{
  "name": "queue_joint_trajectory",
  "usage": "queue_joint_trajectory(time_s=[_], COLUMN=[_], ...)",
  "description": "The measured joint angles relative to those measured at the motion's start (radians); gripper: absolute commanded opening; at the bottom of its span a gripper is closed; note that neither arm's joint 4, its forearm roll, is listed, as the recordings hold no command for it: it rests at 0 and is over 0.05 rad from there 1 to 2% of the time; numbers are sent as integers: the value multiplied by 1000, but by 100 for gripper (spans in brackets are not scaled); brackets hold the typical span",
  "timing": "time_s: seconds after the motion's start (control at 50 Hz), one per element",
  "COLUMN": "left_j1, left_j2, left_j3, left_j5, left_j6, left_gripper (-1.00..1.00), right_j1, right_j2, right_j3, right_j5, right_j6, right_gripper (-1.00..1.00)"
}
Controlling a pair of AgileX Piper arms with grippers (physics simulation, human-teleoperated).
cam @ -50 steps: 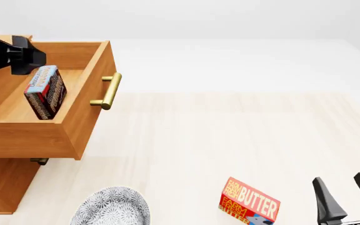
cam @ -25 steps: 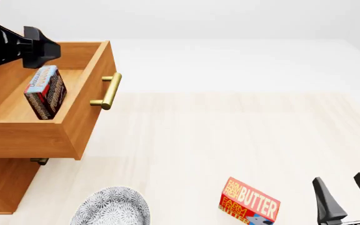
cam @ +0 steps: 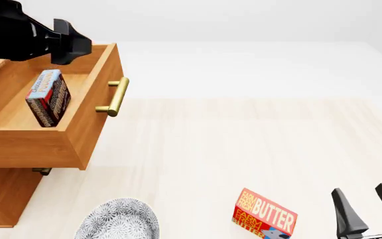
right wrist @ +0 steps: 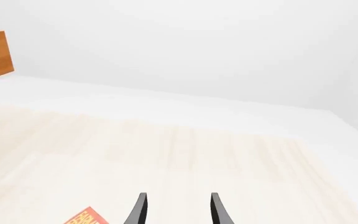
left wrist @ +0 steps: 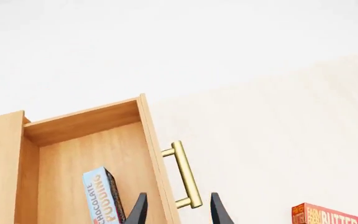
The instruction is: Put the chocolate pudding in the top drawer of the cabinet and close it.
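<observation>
pudding: small light-blue and dark-brown chocolate pudding box (cam: 47, 97) standing on edge inside open light-brown wooden top drawer (cam: 78, 130)
left gripper (left wrist: 175, 210): fingers spread, empty, above drawer front by brass bar handle (cam: 114, 96)
right gripper (cam: 371, 209): spread, idle, far from drawer
step: closing
next: push drawer front into cabinet (cam: 2, 194)

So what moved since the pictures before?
The left gripper slid to the right across the open top drawer, toward its handle, holding nothing. The chocolate pudding stayed inside the drawer. The butter box, the bowl and the right gripper stayed put.
</observation>
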Motion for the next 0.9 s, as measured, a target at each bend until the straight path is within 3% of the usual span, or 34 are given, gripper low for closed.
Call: queue_joint_trajectory(time_s=[0.9], left_j1=[-224], left_j2=[176], left_j3=[69], left_j5=[-208], left_j6=[-114], left_gripper=[100], right_j1=[-3], right_j2=[1], right_j3=[0], right_j5=[6], right_j6=[2], right_gripper=[100])
